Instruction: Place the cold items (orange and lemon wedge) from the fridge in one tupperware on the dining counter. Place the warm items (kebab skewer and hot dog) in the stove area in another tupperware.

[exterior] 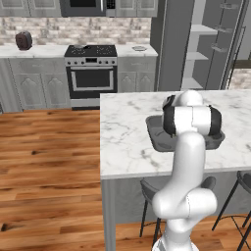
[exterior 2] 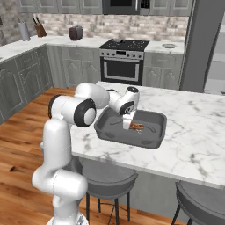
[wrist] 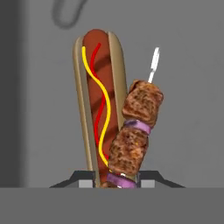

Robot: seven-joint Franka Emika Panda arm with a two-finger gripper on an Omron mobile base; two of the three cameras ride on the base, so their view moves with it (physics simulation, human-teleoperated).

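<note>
Lying in the shallow dark tray (exterior 2: 154, 117): ridged hot dog (wrist: 98, 96), chunky kebab skewer (wrist: 136, 127).

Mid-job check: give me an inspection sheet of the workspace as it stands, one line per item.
Surface: dining counter, white marble, bearing a dark grey tupperware.
Job's things: hot dog lies on the tupperware floor; kebab skewer lies beside it, leaning on the bun's edge.
Clutter: toaster, knife block and a plate on the wall counter.
Gripper: gripper low in the tupperware, fingertips either side of the skewer's lower end; grip cannot be judged.
Cables: nothing seen.
Surroundings: stove, open fridge with pale shelves, stools, wood floor.
</note>
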